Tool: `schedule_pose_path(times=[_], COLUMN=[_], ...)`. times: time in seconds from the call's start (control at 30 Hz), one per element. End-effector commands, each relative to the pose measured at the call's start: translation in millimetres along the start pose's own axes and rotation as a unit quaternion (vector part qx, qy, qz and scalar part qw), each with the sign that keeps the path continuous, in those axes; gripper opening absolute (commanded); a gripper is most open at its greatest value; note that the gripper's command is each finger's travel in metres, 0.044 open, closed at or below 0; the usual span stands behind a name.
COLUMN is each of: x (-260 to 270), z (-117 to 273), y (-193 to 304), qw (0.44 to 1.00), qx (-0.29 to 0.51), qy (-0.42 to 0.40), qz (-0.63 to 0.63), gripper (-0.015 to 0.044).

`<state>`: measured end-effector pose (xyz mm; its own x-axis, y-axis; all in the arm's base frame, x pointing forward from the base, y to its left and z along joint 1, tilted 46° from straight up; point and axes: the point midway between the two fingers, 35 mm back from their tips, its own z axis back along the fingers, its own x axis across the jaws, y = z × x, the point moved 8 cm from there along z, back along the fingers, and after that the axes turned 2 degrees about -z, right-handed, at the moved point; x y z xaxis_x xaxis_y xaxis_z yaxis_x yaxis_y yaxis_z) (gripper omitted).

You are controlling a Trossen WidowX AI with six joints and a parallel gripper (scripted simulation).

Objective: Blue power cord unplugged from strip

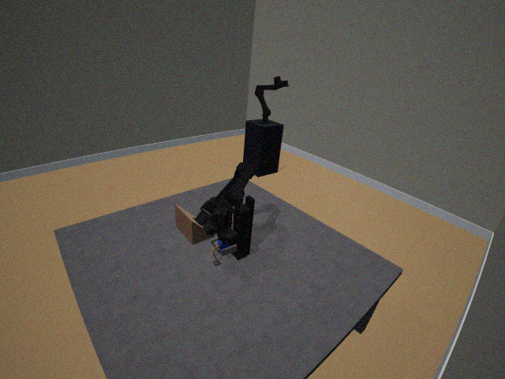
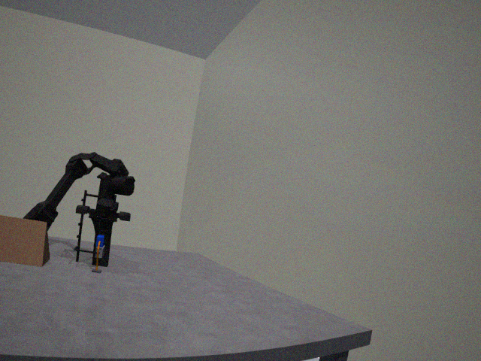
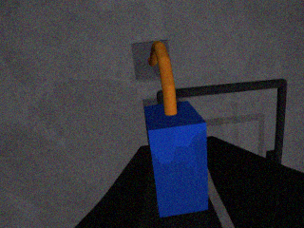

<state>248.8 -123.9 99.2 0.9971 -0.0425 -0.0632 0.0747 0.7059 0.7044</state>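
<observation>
The blue plug [image 1: 221,245] [image 2: 100,239] [image 3: 180,171] has an orange cord [image 1: 215,253] [image 2: 98,259] [image 3: 166,81] that bends down to a small grey square plate [image 1: 216,263] [image 2: 96,271] [image 3: 142,64] on the table. My gripper [image 3: 177,150] is shut on the plug, with a black finger on each side of it in the wrist view. What I take for the power strip is a pale piece [image 1: 229,249] [image 2: 101,253] just beside and below the plug, largely hidden by the plug and fingers. Whether the plug's prongs are in it cannot be seen.
A thin black frame [image 2: 80,229] [image 3: 282,119] stands close beside the plug. A tall black post [image 1: 245,232] rises right at the strip. A brown panel [image 1: 183,224] [image 2: 23,241] stands near my arm. A black pedestal [image 1: 263,147] with another small arm is farther back.
</observation>
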Motion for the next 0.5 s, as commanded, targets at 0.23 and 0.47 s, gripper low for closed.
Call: schedule_pose_path(times=[0.23,0.47], x=[1.7,2.6], z=[1.3,2.1], y=[-13.1,-24.4], qw=[1.0,1.0], qx=[-0.001,-0.002], qy=[-0.001,-0.001], qz=[0.0,-0.001], gripper=[0.0,0.0])
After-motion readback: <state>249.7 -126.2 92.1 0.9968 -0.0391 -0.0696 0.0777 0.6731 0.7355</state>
